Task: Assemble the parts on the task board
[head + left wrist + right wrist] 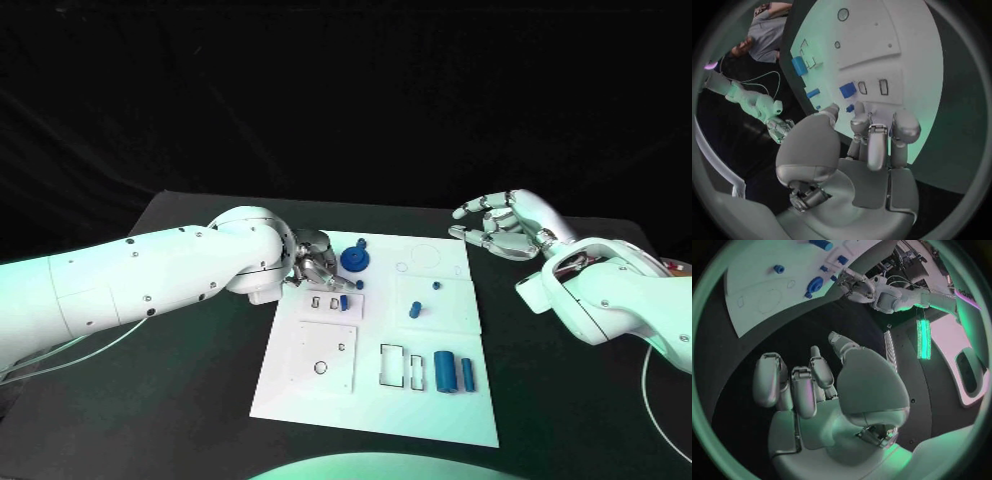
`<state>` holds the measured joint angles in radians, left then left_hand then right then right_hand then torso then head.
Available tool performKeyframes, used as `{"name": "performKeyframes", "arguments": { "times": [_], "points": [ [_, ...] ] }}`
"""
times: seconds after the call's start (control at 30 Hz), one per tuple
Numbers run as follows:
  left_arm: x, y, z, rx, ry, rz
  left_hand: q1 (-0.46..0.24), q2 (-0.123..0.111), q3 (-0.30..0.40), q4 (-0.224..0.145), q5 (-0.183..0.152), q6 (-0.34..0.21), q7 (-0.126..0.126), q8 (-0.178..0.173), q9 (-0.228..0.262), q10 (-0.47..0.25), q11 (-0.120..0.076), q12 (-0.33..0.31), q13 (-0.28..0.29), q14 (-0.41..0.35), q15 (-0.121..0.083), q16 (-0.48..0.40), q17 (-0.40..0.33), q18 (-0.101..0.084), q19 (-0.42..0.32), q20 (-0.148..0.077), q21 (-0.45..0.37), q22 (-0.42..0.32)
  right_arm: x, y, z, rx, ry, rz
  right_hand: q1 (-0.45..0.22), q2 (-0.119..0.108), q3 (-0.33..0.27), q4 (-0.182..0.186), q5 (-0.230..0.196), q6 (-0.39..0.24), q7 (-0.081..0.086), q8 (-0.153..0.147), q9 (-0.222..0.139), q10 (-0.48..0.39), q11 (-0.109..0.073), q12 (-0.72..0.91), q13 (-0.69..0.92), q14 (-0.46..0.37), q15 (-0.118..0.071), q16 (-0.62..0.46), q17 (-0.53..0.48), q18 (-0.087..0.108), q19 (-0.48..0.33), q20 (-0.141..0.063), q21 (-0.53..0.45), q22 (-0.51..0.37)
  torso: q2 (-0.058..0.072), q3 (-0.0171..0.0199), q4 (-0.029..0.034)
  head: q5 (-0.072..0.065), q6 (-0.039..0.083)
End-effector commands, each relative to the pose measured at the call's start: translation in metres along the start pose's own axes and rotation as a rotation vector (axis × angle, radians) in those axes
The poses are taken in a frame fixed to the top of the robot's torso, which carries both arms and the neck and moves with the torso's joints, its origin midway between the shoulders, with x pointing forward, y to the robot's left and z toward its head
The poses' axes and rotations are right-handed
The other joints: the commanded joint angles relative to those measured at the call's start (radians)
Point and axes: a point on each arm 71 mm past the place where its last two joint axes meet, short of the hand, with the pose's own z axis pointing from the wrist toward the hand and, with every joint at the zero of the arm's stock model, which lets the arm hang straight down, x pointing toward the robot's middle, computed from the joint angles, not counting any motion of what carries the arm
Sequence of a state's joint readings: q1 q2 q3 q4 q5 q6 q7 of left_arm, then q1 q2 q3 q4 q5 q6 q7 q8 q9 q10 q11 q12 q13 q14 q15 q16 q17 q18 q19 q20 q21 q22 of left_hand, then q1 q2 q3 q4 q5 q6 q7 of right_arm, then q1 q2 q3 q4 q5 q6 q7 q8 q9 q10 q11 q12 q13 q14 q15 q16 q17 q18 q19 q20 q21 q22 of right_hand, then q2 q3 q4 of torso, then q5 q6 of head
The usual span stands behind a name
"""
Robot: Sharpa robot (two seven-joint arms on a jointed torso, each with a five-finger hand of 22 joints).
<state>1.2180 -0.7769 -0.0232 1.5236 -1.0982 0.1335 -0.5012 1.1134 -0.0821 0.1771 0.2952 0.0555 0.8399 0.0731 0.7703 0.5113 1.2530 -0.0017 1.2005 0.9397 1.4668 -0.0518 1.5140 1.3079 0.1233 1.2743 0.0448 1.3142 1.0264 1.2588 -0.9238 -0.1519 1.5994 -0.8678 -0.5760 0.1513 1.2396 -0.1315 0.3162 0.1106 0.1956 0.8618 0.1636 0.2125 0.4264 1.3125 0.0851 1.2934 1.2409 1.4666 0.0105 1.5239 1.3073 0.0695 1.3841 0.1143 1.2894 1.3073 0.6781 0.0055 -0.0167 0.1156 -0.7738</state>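
The black table (pixel 188 400) filled the lower frame, with the white task board (pixel 325 385) at its centre. The left hand (pixel 313 262) hung over the board's upper-left corner, fingers curled down; whether it grasped anything could not be told. The right hand (pixel 505 225) hovered off the board's upper-right corner, released, fingers apart and holding nothing. A blue disc (pixel 356 260) lay just right of the left hand, 2 blue cylinders (pixel 446 371) sat in the board's lower right, and a small blue peg (pixel 415 308) stood mid-board.

A robotics lab: a black-draped table (pixel 202 390) against black backdrop, with a white task board (pixel 378 400).
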Motion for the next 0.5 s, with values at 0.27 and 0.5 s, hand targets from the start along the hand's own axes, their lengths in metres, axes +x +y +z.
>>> {"name": "performKeyframes", "arguments": {
  "times": [0.27,0.5],
  "points": [
    [0.007,-0.0068,0.0042,-0.004,0.071,0.045,-0.018,0.001,-0.012,0.0,-0.003,0.001,-0.003,-0.002,0.004,0.005,0.0,0.005,0.001,0.075,-0.009,0.006,0.144,-0.019,0.01,0.002,0.01,0.008,0.0014,-0.0019,0.0006,0.011,0.016,-0.003,0.011,-0.005,-0.001,0.009,0.017,-0.004,0.0,0.006,0.001,-0.001,-0.007,-0.001,-0.003,0.068,-0.005,-0.005,0.108,0.007,0.0,-0.004,0.001,0.021,0.002,0.0014,-0.0015,-0.003,-0.006],
    [0.0083,-0.0077,0.0062,-0.007,0.085,0.053,-0.015,0.005,-0.011,0.0,-0.003,0.001,-0.004,-0.002,0.005,0.003,0.0,0.004,-0.001,0.075,-0.009,0.007,0.146,-0.019,0.011,0.002,0.012,0.011,0.0017,-0.0022,0.0007,0.013,0.017,-0.004,0.011,-0.005,-0.001,0.009,0.017,-0.004,0.0,0.006,0.001,-0.001,-0.007,-0.001,-0.003,0.068,-0.005,-0.005,0.108,0.007,0.0,-0.004,0.001,0.021,0.004,0.0015,0.0015,-0.004,-0.007]
  ]
}}
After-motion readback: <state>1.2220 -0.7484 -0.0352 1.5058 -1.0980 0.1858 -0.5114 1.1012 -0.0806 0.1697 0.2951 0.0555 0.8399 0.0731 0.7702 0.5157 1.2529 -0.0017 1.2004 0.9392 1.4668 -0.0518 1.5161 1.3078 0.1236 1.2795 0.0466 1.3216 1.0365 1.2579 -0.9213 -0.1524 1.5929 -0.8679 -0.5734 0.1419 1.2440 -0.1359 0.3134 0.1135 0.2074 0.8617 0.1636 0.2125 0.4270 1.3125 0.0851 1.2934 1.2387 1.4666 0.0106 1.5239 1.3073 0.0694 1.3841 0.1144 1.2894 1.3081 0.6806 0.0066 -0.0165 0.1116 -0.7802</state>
